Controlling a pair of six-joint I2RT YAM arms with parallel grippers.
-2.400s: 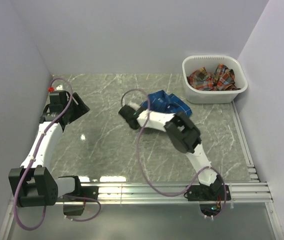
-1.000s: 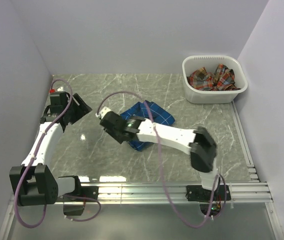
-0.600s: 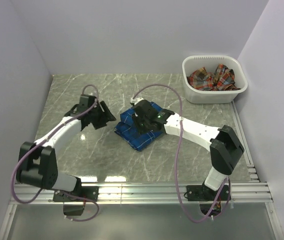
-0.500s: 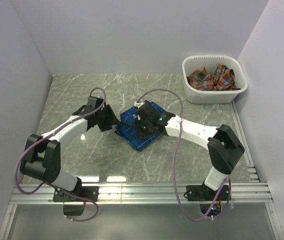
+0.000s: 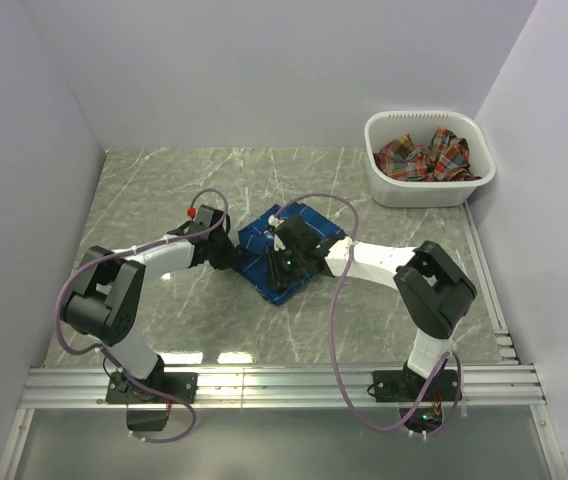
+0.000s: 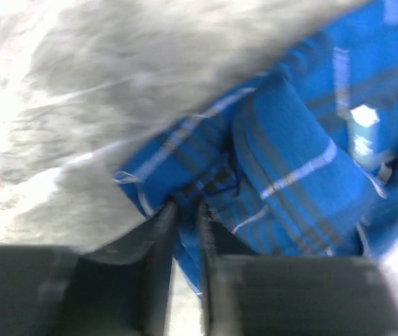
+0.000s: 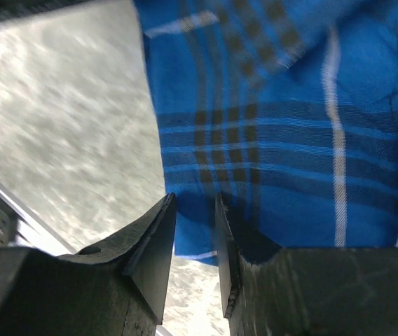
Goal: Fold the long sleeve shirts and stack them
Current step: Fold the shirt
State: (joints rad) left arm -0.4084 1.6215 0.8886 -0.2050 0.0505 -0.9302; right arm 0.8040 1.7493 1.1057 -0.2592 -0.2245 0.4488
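The blue plaid shirt (image 5: 261,240) lies bunched at the table's middle. The left gripper (image 6: 187,213) pinches its left edge, jaws almost together. The right gripper (image 7: 193,217) clamps cloth at its near edge, with only a slit between the fingers.

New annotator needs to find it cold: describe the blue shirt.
On the grey marble table, look mid-table, where the left claw and right claw converge. The blue shirt lies there, roughly folded. It is royal blue plaid with white lines, on the table; the red-orange shirt sits in the white basket, far right.
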